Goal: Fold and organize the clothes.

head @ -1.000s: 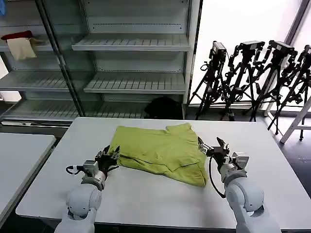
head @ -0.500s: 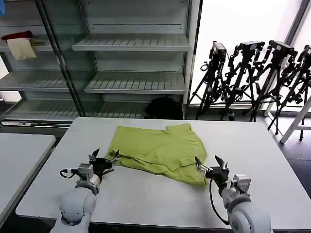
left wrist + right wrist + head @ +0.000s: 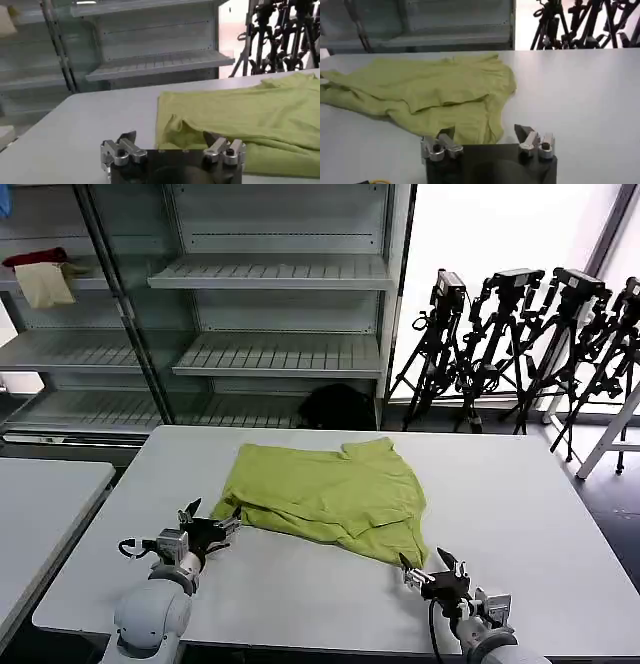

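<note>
At the lower left of the head view my left pincer (image 3: 210, 525) hangs low over the white counter (image 3: 540, 524), its jaws spread and empty, tips just beside the near-left corner of the lime-green T-shirt (image 3: 330, 494). The shirt lies rumpled and partly folded in the middle of the counter, its neck toward the right. At the lower right, my right pincer (image 3: 428, 568) sits near the counter's front edge, jaws likewise apart and holding nothing, just short of the shirt's near-right corner, which droops toward it.
</note>
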You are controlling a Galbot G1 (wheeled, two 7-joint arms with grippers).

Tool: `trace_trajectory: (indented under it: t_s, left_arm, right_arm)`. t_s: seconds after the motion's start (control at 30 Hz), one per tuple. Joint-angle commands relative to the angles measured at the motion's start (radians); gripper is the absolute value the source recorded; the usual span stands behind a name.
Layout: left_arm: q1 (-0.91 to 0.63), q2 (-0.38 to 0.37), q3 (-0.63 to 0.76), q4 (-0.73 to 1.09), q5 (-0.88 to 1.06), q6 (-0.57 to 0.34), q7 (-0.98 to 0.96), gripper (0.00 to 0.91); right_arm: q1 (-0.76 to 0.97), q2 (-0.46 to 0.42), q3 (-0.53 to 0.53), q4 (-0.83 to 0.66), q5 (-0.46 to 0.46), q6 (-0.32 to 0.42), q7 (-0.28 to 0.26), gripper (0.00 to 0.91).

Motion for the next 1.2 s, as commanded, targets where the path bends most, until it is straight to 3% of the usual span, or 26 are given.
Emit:
trace_trajectory:
  t_s: [0.03,0.23,0.3,0.37,0.47,1.0,1.2]
  left_arm:
    - [0.008,0.01,0.0,-0.003,0.0,0.003,-0.001,0.907]
    - [0.008,0.01,-0.003,0.019,0.002,0.004,-0.002,0.796]
    - [0.011,0.013,-0.003,0.024,0.001,0.004,0.001,0.715]
    - [0.012,0.015,-0.003,0.032,0.001,0.004,0.005,0.564]
    - [0.01,0.015,-0.003,0.044,-0.007,0.004,0.009,0.01]
    - [0.009,0.011,0.0,0.08,-0.043,0.004,0.021,0.0]
    - [0.076,0.033,-0.011,0.006,-0.06,0.004,0.006,0.0]
  right_arm:
    - [-0.036,0.006,-0.006,0.004,-0.051,0.0,-0.015,0.01]
    - [-0.028,0.006,-0.014,-0.015,-0.069,-0.001,-0.006,0.0]
    - [-0.026,0.006,-0.015,-0.018,-0.069,-0.001,-0.001,0.0]
    - [-0.025,0.007,-0.014,-0.017,-0.068,-0.001,0.0,0.0]
    - [-0.021,0.009,-0.009,-0.011,-0.066,-0.001,-0.001,0.0]
    - [-0.023,0.003,0.034,0.024,-0.048,-0.001,-0.014,0.0]
    - [-0.097,-0.019,0.072,0.085,-0.035,-0.001,-0.026,0.0]
